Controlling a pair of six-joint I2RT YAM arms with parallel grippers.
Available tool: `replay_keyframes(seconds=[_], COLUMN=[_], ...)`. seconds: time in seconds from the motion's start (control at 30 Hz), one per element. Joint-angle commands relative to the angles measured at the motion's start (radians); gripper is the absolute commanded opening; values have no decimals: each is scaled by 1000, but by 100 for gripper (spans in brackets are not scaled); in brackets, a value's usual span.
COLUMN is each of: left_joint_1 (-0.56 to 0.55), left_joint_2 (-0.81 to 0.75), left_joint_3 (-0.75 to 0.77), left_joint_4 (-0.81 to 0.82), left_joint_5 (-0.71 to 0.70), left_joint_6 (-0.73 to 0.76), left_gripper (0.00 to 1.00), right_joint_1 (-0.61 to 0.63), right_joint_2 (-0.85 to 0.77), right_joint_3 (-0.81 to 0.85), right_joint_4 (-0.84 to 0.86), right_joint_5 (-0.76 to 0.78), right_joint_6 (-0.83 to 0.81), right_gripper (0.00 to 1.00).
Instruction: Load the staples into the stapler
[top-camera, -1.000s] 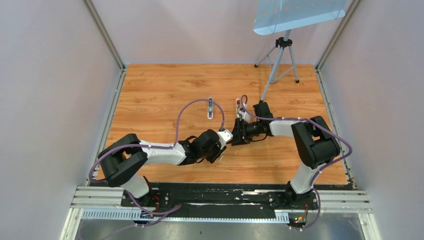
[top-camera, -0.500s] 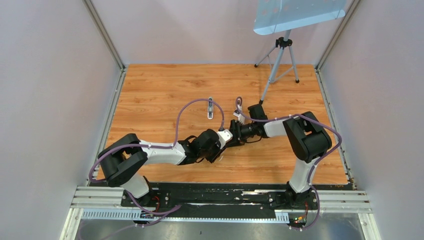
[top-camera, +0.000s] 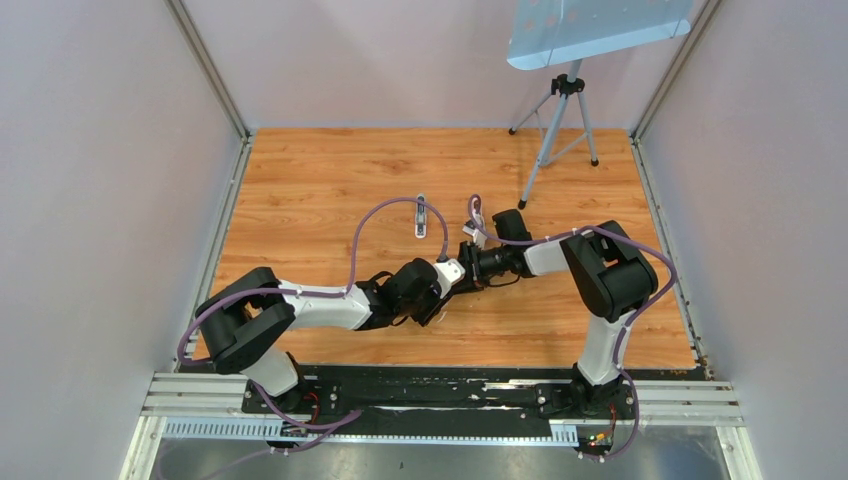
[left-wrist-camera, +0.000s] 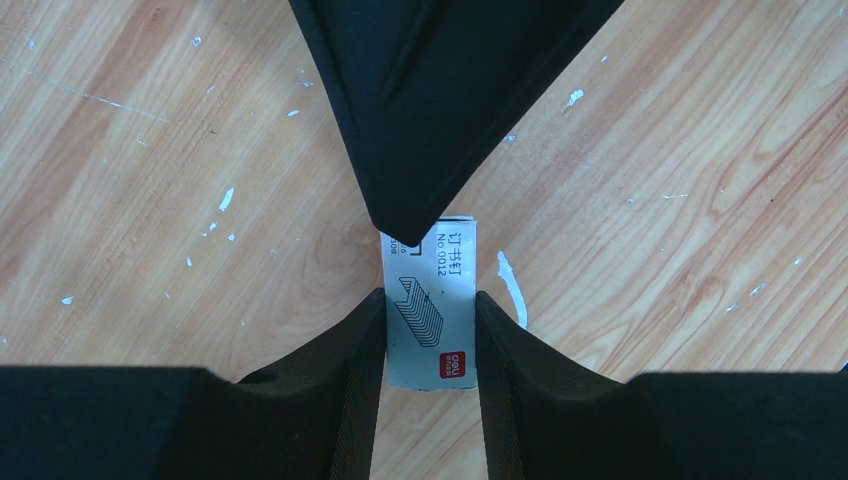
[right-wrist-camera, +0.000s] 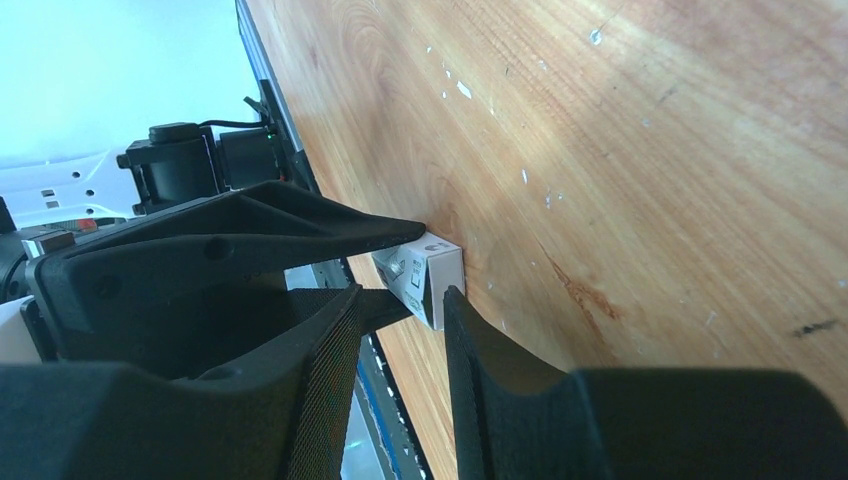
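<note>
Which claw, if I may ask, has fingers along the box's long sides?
The left claw; the right claw comes at the short end of the box.

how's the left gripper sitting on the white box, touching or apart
Touching. Left wrist view: the fingers of the left gripper press both long sides of the white box, no wood between.

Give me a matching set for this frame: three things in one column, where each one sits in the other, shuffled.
Things:
1. stapler
2. white box
3. tripod

Places:
A. standing at the far right of the table
B. lying on the table, with neither gripper on it
C. between the fingers of the left gripper

Pairs: 1-B, 2-C, 3-A
</note>
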Motion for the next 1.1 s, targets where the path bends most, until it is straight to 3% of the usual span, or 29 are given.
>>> replay_keyframes(seconds=[0.0, 0.73, 1.07], left_joint_1=[7, 7, 6], left_joint_2=[-15, -37, -30], left_joint_3=[-20, -34, -28], left_joint_4=[2, 24, 33], left_joint_5=[4, 0, -4], left_joint_6=[22, 32, 38], left_gripper=[38, 38, 38], right_joint_1=[18, 57, 65], right_joint_2=[22, 40, 69], right_joint_3=[-1, 10, -17], right_joint_4=[3, -19, 47], right_joint_5=[-31, -66, -94], right_joint_6=[-13, -33, 1], right_gripper=[39, 35, 33])
